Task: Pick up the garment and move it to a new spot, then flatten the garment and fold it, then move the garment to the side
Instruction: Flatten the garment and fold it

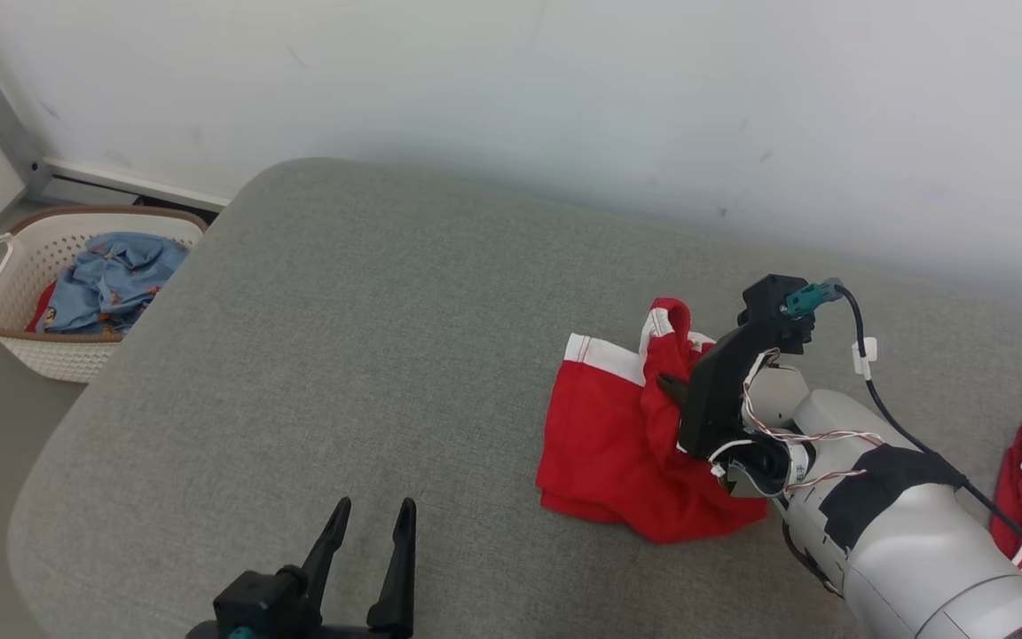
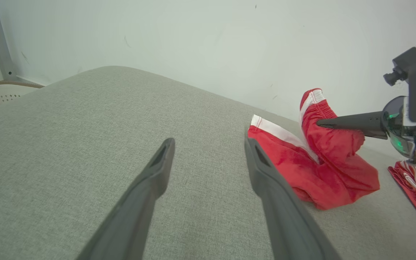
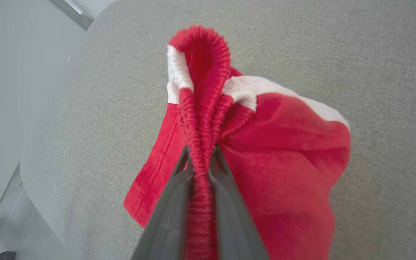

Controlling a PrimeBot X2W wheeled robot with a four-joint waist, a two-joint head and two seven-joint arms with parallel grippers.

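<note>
red garment [image 1: 604, 444] lies on the right half of the grey cushion [image 1: 342, 355], most of its cloth slumped on the fabric while a bunch of its elastic waistband is lifted clear. the right gripper [image 3: 200, 155] has both fingers pressed together on that ribbed band, white trim looping up past the tips. from the pinch the cloth spreads to the robot's left, its white-edged hem facing the wall on the far side. the left gripper [image 1: 373, 515] hovers at lower left, fingers spread wide with nothing between them, well apart from the cloth. the right arm is the nearer one, so a carry to a new spot probably runs left across open cushion.
</note>
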